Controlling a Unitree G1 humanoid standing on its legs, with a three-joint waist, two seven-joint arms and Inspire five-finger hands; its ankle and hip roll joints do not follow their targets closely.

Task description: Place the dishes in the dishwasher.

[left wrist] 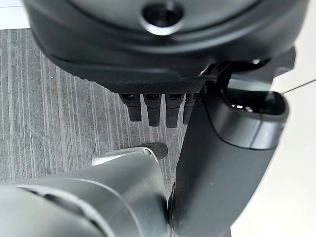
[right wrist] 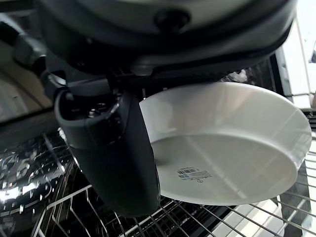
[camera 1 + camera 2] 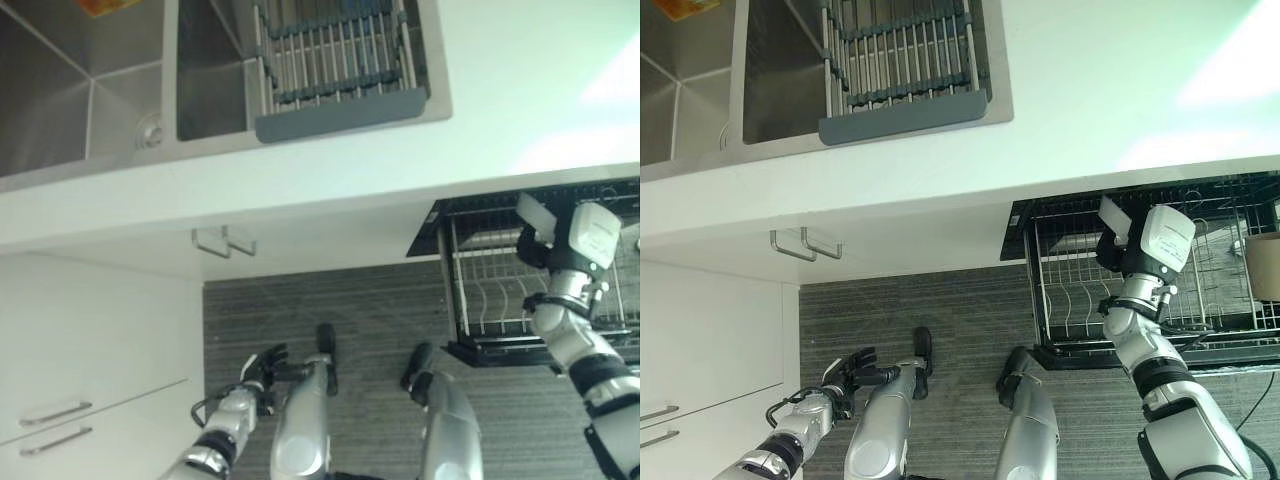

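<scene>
A white plate (image 2: pixel 232 148) with its underside showing hangs just above the wire tines of the pulled-out dishwasher rack (image 3: pixel 1070 300). My right hand (image 2: pixel 113 153) is shut on the plate, with the thumb lying over its rim. From above, that hand (image 3: pixel 1125 255) is over the rack's left half, and a white edge of the plate (image 3: pixel 1116 222) shows past it. My left hand (image 3: pixel 845 375) hangs low on the left, near the floor, fingers relaxed and holding nothing.
A brown cup (image 3: pixel 1265 265) stands in the rack's right part. Above the rack runs the white counter (image 3: pixel 400 150), with a steel sink (image 3: pixel 90 100) and a grey drainer rack (image 3: pixel 335 55) in it. White cabinets with handles (image 3: pixel 55 412) fill the left.
</scene>
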